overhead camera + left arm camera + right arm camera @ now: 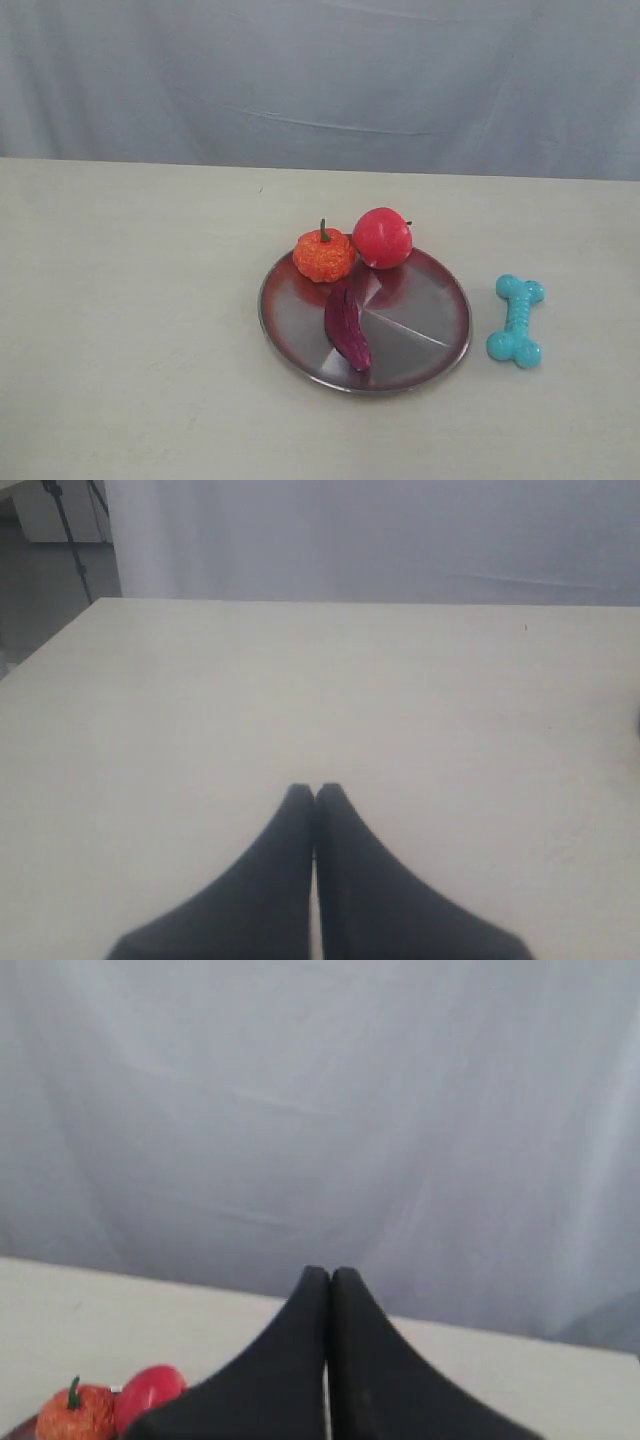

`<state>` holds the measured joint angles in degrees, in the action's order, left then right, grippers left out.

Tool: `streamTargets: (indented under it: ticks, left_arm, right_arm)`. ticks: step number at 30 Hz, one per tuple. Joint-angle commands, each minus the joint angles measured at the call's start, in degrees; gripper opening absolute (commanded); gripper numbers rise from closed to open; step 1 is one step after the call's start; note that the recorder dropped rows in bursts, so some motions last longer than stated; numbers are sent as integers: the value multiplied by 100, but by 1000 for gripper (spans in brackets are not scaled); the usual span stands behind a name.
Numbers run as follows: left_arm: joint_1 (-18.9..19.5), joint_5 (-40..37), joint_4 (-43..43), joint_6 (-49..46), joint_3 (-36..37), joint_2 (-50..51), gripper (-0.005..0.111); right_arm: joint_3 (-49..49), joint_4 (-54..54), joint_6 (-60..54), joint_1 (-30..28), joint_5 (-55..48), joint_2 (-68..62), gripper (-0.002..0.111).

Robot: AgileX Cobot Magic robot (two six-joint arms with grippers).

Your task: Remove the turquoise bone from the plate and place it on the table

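The turquoise bone (pixel 517 320) lies flat on the table (pixel 130 330), just right of the plate (pixel 430 320) and apart from its rim. The round shiny plate holds other toys. Neither arm shows in the exterior view. My left gripper (pixel 315 792) is shut with nothing between its fingers, over bare tabletop (pixel 300 690). My right gripper (pixel 330 1275) is also shut and empty, raised and facing the grey backdrop. The bone does not show in either wrist view.
On the plate sit an orange pumpkin toy (pixel 324 254), a red ball (pixel 382 238) and a dark purple pod (pixel 347 326). The pumpkin (pixel 75 1412) and ball (pixel 148 1392) show low in the right wrist view. A grey curtain (pixel 320 80) hangs behind the table.
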<state>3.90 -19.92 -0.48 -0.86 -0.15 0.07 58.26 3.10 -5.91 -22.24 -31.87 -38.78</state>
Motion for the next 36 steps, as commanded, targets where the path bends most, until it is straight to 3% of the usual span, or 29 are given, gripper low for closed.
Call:
streamTargets:
  ticks: [1, 4, 8, 27, 36]
  left_arm:
    - [-44, 31, 8, 24, 15, -7, 0]
    - [-44, 31, 8, 24, 15, -7, 0]
    - [-44, 31, 8, 24, 15, -7, 0]
    - [-44, 31, 9, 24, 15, -7, 0]
    - [-44, 31, 9, 24, 15, -7, 0]
  right_arm:
    - [-1264, -64, 34, 4, 1067, 1573, 0]
    - [-2100, -64, 51, 4, 1657, 2690, 0]
    - [-2902, -7, 79, 45, 1516, 3878, 0]
    - [-3063, 146, 68, 92, 1119, 3878, 0]
    - [-4430, 183, 78, 201, 2022, 3878, 0]
